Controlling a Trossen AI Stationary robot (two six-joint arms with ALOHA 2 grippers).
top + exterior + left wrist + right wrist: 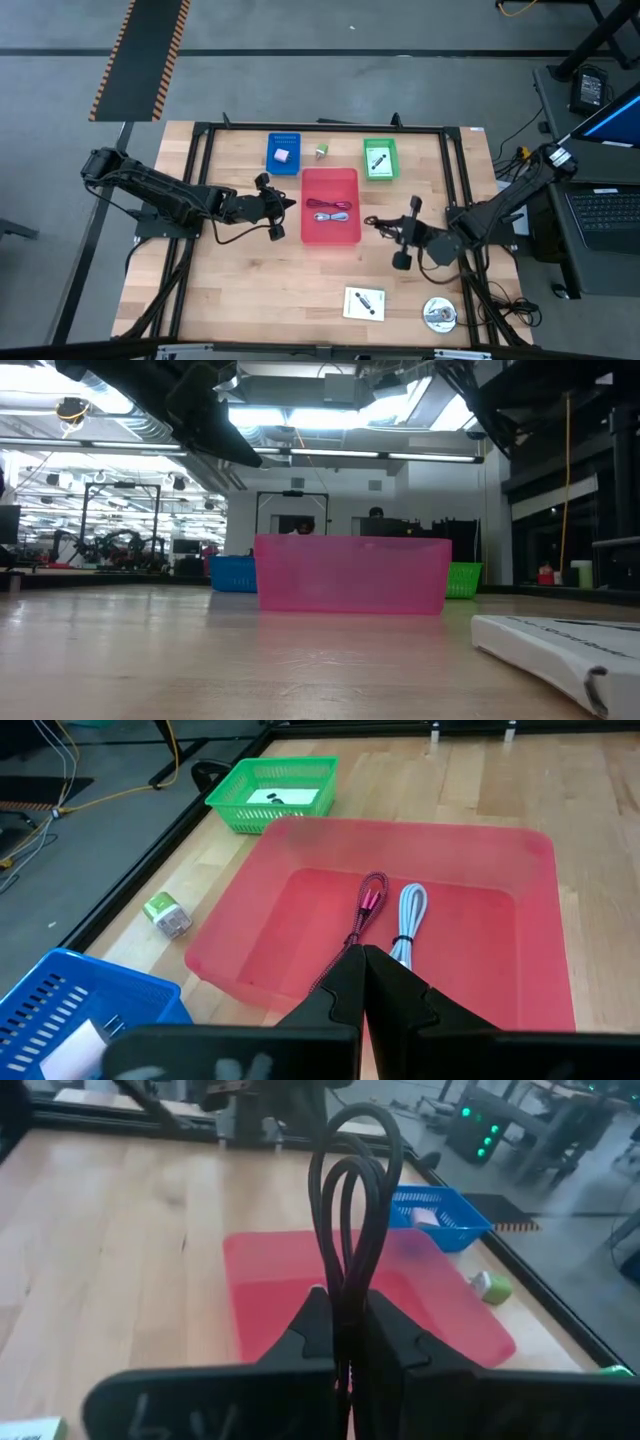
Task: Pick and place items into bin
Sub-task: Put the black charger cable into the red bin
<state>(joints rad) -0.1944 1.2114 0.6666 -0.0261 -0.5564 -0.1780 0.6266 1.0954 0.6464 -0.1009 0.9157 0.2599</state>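
Bench (250, 290): we see a pale wooden top inside a black frame, with three bins on its far half and loose items near its front right corner.
Red bin (331, 205): the largest bin, in the middle of the bench. We count a reddish cable (368, 903) and a white cable (408, 915) lying side by side on its floor.
Left arm: we see it come in from the bench's left edge. The left gripper (287, 205) hangs just beside the red bin's left wall, fingers clenched together with nothing between them.
Right arm: we see it reach in from the bench's right edge. The right gripper (384, 226) sits just off the red bin's right wall, fingers clamped on a black cable (352, 1200) whose loops stand up out of the grip.
Blue bin (284, 152): near the far edge, left of the red bin's far end. We see a pale block (283, 156) inside it.
Green bin (380, 159): near the far edge, right of the red bin's far end. We make out a white item with a dark mark inside.
White box (364, 302): flat on the bench near the front edge, with a small black part on it.
Silver disc (439, 314): just right of the white box, by the front right corner.
Green-white block (322, 151): we find it on the bare bench between the blue and green bins.
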